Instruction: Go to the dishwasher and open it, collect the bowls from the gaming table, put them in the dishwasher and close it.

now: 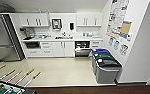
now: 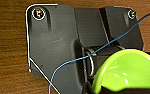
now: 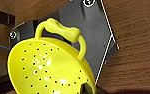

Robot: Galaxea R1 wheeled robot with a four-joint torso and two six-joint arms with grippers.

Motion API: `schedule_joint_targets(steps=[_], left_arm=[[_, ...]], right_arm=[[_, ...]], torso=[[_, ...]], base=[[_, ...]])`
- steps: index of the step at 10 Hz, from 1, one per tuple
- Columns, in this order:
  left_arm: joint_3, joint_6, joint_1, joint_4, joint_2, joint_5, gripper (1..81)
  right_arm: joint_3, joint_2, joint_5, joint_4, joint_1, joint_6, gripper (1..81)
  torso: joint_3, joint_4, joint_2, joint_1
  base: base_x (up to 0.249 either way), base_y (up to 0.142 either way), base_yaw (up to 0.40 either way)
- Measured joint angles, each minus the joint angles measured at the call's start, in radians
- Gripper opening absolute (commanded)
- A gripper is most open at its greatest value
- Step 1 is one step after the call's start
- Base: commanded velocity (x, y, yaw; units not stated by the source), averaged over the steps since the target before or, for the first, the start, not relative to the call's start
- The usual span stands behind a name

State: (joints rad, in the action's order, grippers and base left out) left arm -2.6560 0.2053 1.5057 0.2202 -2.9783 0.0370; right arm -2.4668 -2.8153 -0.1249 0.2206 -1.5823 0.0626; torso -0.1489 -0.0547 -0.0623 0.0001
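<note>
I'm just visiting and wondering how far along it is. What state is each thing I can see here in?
Dishwasher: door open, dark inside showing.
Green bowl: held up close at the left wrist, empty.
Yellow bowl: perforated, with a loop handle, close at the right wrist, empty.
Cabinet doors: shut.
Bins: lids closed.
Fridge: shut.

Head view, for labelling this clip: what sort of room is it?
Most likely an office kitchenette: white cabinets under a counter with a sink, an open dishwasher, a steel fridge and sorting bins.
</note>
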Motion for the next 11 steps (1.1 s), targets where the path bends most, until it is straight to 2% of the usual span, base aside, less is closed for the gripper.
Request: schedule_joint_targets(steps=[3, 6, 11], left_arm=[[0.000, 0.000, 0.000, 0.000, 0.000, 0.001, 1.0], [0.000, 0.000, 0.000, 0.000, 0.000, 0.001, 1.0], [0.000, 0.000, -0.001, 0.000, 0.000, 0.001, 1.0]], right_arm=[[0.059, 0.030, 0.020, 0.001, -0.003, 0.000, 1.0], [0.062, 0.050, 0.021, -0.017, -0.014, 0.001, 1.0], [0.024, 0.026, 0.019, -0.020, -0.007, 0.001, 1.0]], torso=[[0.000, 0.000, 0.000, 0.000], [0.000, 0.000, 0.000, 0.000], [0.000, 0.000, 0.000, 0.000]], base=[[0.194, 0.000, 0.000], [0.194, 0.000, 0.000], [0.194, 0.000, 0.000]])
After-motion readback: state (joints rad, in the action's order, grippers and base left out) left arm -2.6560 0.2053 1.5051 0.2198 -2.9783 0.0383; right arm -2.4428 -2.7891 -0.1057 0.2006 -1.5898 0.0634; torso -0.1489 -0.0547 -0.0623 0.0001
